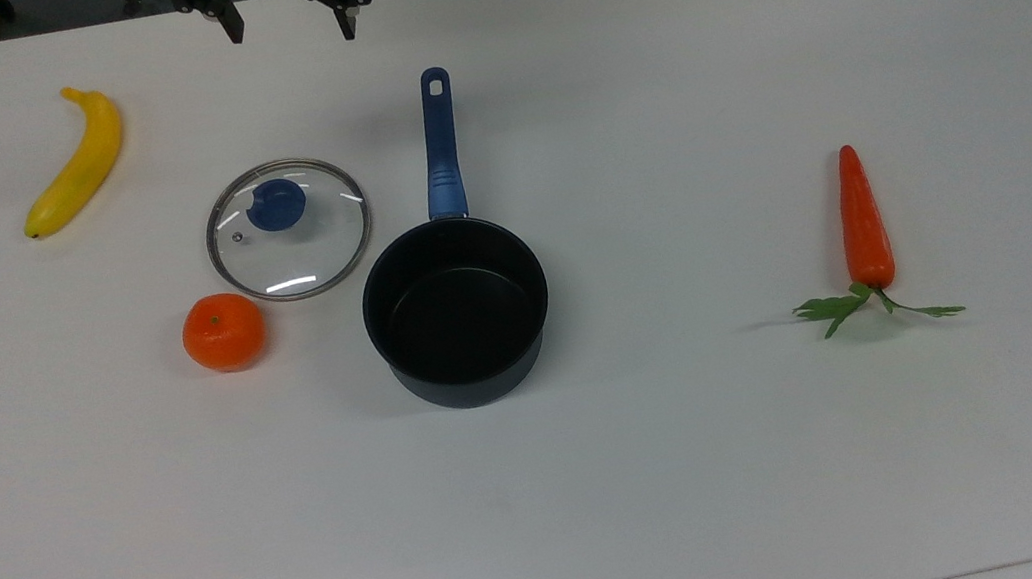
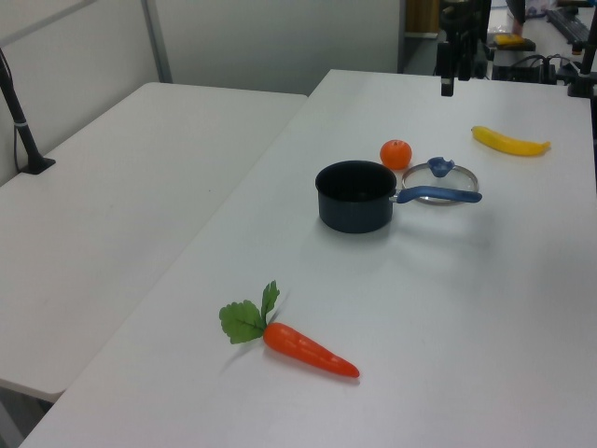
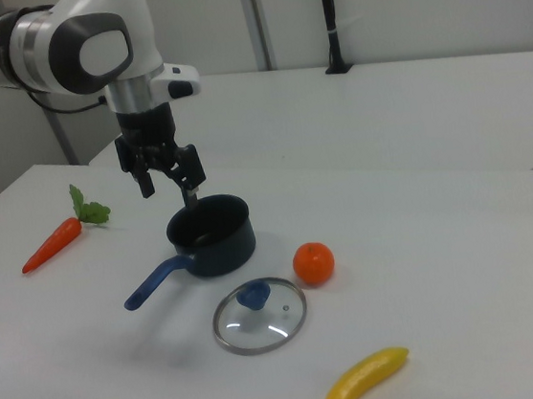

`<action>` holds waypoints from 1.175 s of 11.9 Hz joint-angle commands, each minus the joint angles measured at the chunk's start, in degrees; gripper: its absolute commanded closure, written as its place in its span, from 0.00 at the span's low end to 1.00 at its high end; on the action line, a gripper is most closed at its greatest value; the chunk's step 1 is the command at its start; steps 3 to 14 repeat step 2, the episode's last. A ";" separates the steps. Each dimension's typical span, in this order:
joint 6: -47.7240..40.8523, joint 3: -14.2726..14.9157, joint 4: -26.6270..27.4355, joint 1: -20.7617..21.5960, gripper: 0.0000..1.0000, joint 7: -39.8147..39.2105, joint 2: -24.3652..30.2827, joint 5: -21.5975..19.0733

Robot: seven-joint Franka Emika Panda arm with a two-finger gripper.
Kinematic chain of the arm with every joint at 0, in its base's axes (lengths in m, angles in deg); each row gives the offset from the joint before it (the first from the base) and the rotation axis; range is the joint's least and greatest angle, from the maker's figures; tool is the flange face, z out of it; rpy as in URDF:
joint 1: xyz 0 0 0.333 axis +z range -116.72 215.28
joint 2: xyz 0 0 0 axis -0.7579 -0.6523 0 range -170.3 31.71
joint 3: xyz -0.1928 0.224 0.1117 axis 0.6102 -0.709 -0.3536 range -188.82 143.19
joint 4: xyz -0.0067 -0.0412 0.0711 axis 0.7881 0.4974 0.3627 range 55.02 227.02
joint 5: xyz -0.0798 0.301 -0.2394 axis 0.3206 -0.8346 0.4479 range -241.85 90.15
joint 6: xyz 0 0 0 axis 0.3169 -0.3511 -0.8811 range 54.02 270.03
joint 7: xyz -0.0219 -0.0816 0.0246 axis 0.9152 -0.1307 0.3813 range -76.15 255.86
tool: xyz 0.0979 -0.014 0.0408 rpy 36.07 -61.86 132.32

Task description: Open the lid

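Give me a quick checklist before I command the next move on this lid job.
1. Round clear glass lid with blue knob off the pot, flat on the table: ok.
2. Dark blue long-handled saucepan uncovered and empty: ok.
3. Hand open, holding nothing: ok.
4. Hand raised clear of the lid: ok.
5. Orange tangerine apart from the lid rim: ok.
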 commanded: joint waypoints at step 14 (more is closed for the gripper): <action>-1.11 -1.96 0.75 -1.28 0.00 0.76 0.70 1.76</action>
